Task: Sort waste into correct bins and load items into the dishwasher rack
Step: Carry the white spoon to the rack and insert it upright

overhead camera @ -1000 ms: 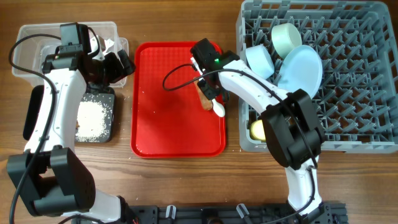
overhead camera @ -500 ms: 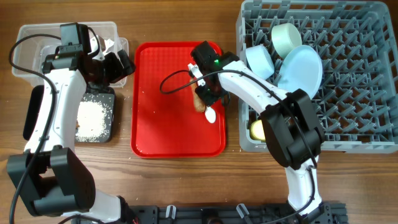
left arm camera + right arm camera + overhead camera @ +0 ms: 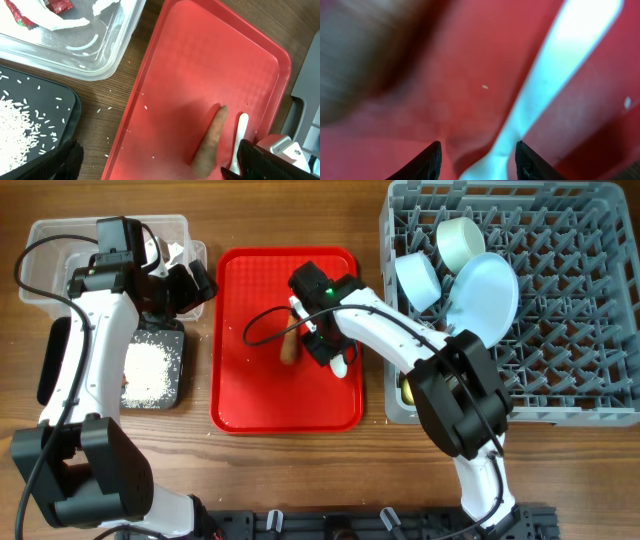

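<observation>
My right gripper [image 3: 330, 348] is low over the red tray and open, with the handle of the white plastic spoon [image 3: 342, 364] lying between its fingers [image 3: 480, 155]. The spoon [image 3: 560, 75] rests on the tray. The brown-orange carrot-like stick [image 3: 289, 348] lies just left of it, blurred in the right wrist view [image 3: 365, 60]. My left gripper [image 3: 195, 285] is open and empty, hovering between the clear tub [image 3: 45, 265] and the tray. The red-and-white wrapper [image 3: 30, 12] is in the tub. Rice [image 3: 148, 370] lies in the black tray [image 3: 150, 404].
The red tray [image 3: 250, 395] sits mid-table. The grey dishwasher rack [image 3: 590, 330] at the right holds a pale green bowl [image 3: 460, 240], a light blue bowl [image 3: 418, 280], a plate [image 3: 488, 288] and a yellow cup [image 3: 410, 388]. A few rice grains lie on the wood [image 3: 112, 95].
My right gripper has moved left and down over the tray. The carrot-like stick has shifted left, away from the spoon. The left arm has not moved.
</observation>
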`<act>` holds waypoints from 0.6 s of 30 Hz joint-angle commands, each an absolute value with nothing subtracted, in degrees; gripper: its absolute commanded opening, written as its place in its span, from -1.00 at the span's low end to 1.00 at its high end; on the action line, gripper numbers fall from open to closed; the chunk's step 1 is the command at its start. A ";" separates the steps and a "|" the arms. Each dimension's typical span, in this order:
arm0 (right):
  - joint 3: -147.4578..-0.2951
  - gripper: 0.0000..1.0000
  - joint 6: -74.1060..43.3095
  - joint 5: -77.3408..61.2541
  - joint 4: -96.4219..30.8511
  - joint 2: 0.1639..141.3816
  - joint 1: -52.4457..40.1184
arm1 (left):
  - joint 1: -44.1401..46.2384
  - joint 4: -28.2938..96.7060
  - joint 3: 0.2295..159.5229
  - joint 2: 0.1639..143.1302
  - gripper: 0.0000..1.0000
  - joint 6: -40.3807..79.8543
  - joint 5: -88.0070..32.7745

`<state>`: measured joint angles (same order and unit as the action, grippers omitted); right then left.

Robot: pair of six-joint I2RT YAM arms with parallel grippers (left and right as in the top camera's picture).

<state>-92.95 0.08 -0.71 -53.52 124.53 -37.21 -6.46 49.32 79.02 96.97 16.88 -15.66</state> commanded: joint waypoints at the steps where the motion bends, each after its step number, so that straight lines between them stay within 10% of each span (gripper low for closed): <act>1: -92.09 -0.04 -6.13 4.62 -54.48 125.32 -36.88 | -6.55 49.32 79.68 97.47 1.00 16.97 -15.33; 9: -88.86 -0.05 -6.00 0.08 -56.16 125.43 -36.07 | -6.55 49.32 79.68 97.45 1.00 16.97 -15.33; 18: -86.24 -0.60 -6.17 -1.58 -55.99 125.43 -36.07 | -6.57 49.32 79.68 97.47 1.00 16.97 -15.35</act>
